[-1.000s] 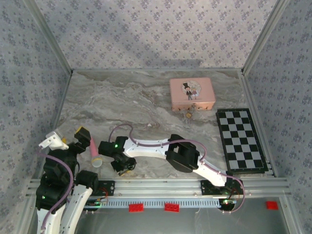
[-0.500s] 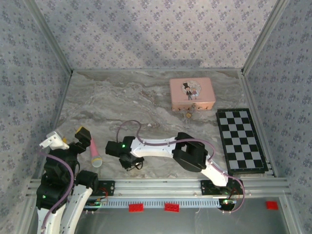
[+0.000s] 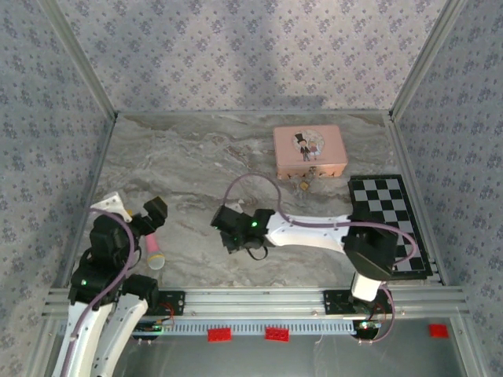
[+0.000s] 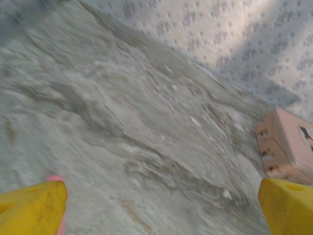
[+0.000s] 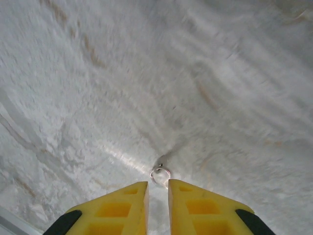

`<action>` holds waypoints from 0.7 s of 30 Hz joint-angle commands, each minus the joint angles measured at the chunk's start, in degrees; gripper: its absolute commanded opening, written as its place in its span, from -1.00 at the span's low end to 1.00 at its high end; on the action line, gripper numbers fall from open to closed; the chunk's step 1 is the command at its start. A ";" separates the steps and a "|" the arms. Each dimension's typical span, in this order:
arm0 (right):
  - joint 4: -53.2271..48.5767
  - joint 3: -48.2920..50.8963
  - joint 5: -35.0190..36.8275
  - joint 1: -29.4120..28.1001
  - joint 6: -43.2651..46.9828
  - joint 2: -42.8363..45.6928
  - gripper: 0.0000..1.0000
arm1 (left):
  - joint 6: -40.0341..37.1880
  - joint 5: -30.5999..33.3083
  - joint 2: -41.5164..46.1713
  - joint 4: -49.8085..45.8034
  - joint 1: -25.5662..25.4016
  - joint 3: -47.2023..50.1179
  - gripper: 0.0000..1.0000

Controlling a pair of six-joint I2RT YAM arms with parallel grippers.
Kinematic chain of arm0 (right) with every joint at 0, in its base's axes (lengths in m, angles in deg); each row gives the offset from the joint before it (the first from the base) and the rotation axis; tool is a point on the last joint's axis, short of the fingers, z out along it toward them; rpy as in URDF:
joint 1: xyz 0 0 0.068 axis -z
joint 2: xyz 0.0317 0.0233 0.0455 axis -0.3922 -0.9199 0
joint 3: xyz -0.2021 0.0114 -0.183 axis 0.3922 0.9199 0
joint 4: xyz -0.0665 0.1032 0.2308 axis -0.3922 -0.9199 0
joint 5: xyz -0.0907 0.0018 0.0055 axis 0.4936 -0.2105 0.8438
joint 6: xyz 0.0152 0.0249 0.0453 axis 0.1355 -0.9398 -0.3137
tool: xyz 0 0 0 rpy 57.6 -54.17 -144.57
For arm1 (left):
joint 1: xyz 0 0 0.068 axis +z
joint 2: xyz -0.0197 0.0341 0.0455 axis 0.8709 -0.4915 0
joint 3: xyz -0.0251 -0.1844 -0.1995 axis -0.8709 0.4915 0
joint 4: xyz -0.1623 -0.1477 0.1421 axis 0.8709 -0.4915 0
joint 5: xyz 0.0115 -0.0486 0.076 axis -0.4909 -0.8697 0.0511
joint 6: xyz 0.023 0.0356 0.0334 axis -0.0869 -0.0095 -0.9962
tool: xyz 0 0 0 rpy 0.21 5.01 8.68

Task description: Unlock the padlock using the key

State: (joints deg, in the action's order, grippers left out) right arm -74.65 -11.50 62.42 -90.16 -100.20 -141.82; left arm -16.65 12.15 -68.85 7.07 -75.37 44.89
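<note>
Just behind padlock (image 3: 303,185) sits pink tin (image 3: 310,151).

- This looks like a robot test room in a lab, not a home.
- The table (image 3: 173,169) has a grey, stone-look top and sits inside a small box.
- Walls (image 3: 236,55) with a tiny flower print stand close around the table on three sides, like a pretend room.
- Silver metal bars (image 3: 79,59) rise from the table's far corners and hold the walls.
- A metal rail (image 3: 259,301) runs along the table's near edge.
- The left arm (image 3: 100,255) and the right arm (image 3: 310,233), both white and black robot arms, are fixed at that edge.
- A purple wire (image 3: 251,176) loops over the table.
</note>
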 commanded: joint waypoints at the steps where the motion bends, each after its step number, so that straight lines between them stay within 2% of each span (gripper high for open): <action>1: 7.78 4.19 0.10 3.08 2.82 4.70 -0.64 | 4.66 -14.05 -3.56 7.04 -0.40 3.51 1.00; 5: 10.88 6.70 -2.11 7.43 3.13 9.63 -0.66 | 11.61 -26.59 -7.30 20.27 -0.55 10.70 1.00; 7: 11.39 7.21 -3.07 9.00 3.13 11.24 -0.66 | 13.20 -28.29 -8.78 23.30 -0.73 12.38 0.99; 9: 10.01 6.58 -3.45 9.51 3.72 11.60 -0.66 | 11.94 -27.12 -9.47 21.15 -0.84 11.78 0.99; 12: 3.12 4.03 -0.32 7.77 0.78 8.77 -0.63 | 9.26 -22.91 -8.53 15.89 -0.84 10.11 0.99; 16: -2.21 -0.17 -0.44 2.04 -3.99 1.72 -0.31 | 7.75 -16.95 -6.39 11.67 -0.75 9.18 1.00; 21: -6.25 -5.20 -1.71 -0.28 -7.87 -5.52 -0.28 | 8.18 -14.79 -6.15 11.70 -0.75 9.41 1.00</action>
State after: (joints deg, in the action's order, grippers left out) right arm -74.85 -14.62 60.67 -90.44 -103.98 -144.82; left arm -7.77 -5.08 -75.06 19.79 -76.07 56.14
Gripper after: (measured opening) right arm 0.361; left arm 0.999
